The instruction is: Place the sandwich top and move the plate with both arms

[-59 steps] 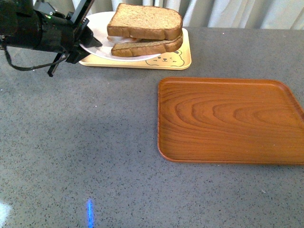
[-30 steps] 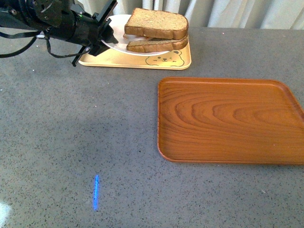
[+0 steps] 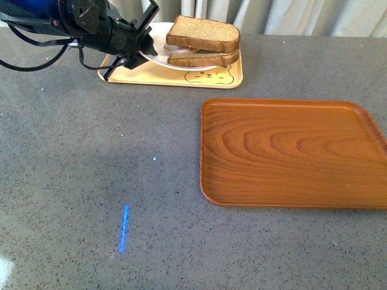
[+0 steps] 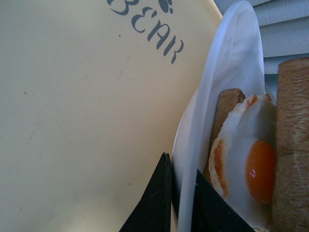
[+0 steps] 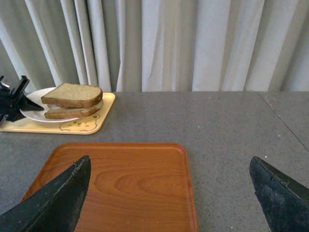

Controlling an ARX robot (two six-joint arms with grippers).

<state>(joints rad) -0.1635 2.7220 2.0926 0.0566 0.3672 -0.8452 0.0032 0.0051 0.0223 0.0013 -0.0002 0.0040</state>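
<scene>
The sandwich top [image 3: 203,32] lies on a fried egg [image 4: 251,164] and a lower bread slice, all on the white plate [image 3: 158,53]. The plate sits over the pale yellow bear tray [image 3: 181,77] at the back of the table. My left gripper [image 3: 143,49] is shut on the plate's left rim, which shows edge-on as the plate [image 4: 212,111] between the two black fingers [image 4: 157,200]. In the right wrist view the sandwich top [image 5: 72,94] and plate [image 5: 34,115] are far off. My right gripper [image 5: 171,193] stands wide open above the table, out of the front view.
A brown wood-grain tray [image 3: 290,154] lies on the right of the grey table and shows as the wood-grain tray [image 5: 116,181] under my right gripper. Pale curtains [image 5: 169,43] hang behind the table. A blue light streak [image 3: 124,228] marks the tabletop near the front left.
My left gripper has carried the plate and sandwich away from the camera and slightly right, lower over the bear tray. The blue streak on the table has shifted.
</scene>
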